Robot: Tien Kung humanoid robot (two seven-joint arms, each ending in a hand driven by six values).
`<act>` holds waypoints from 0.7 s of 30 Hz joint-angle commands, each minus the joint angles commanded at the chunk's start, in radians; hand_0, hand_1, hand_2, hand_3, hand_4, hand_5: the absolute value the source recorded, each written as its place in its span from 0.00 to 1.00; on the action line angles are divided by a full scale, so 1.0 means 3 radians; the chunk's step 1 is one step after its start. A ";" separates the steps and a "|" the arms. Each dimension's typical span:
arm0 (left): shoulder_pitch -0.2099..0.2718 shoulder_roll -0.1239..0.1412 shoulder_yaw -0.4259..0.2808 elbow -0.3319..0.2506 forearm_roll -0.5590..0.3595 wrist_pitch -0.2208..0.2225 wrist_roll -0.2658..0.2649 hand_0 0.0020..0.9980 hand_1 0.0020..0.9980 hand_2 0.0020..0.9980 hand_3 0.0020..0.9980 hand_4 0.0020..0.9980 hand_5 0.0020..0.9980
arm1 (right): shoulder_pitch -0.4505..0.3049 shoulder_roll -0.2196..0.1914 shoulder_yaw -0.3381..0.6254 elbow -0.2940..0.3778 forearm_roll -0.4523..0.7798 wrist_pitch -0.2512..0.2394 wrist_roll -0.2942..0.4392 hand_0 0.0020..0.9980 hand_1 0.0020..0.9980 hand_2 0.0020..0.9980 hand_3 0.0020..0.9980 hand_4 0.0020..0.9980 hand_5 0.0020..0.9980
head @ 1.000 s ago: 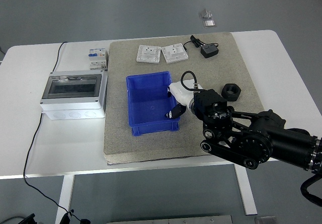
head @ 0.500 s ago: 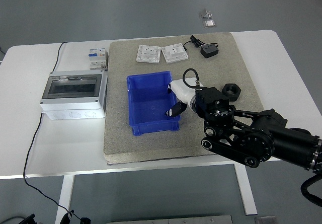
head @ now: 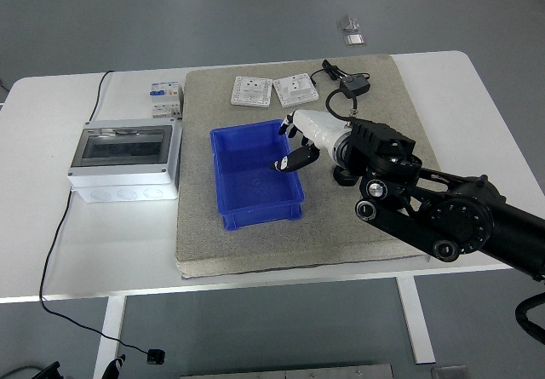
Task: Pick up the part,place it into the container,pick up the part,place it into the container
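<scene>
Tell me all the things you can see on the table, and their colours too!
Table: one, white, under everything.
Mat: one, grey-beige, on the table's middle.
Bin: one, blue, empty as far as can be seen, on the mat's left half.
Wall sockets: two, white, side by side at the mat's far edge.
Power adapter: one, black with a cable, right of the sockets.
Enclosure box: one, grey with a dark clear lid, left of the mat.
Circuit breaker: one, white, behind the box.
Cable: one, black, running off the table's left front.
Nut: one, black, partly hidden under the right hand's wrist.
Right hand: one, white with black fingers, at the bin's right rim.
</scene>
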 joint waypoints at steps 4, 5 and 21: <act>0.0000 -0.0005 0.0022 0.0001 -0.0040 0.0003 -0.0018 0.69 0.76 0.76 0.85 0.98 1.00 | -0.0108 -0.0301 0.0295 0.0120 -0.0002 -0.0061 0.0267 0.70 0.65 0.82 0.82 0.88 0.43; 0.0000 -0.0006 0.0028 0.0003 -0.0050 0.0003 -0.0024 0.69 0.76 0.76 0.85 0.98 1.00 | -0.0141 -0.0380 0.0306 0.0090 -0.0061 -0.0064 0.0329 0.70 0.65 0.82 0.82 0.88 0.43; -0.0015 -0.0015 0.0027 0.0004 -0.0054 0.0004 -0.0035 0.69 0.76 0.76 0.85 0.98 1.00 | -0.0178 -0.1015 -0.0339 -0.0439 -0.0445 0.0422 0.0408 0.78 0.78 1.00 1.00 0.95 0.31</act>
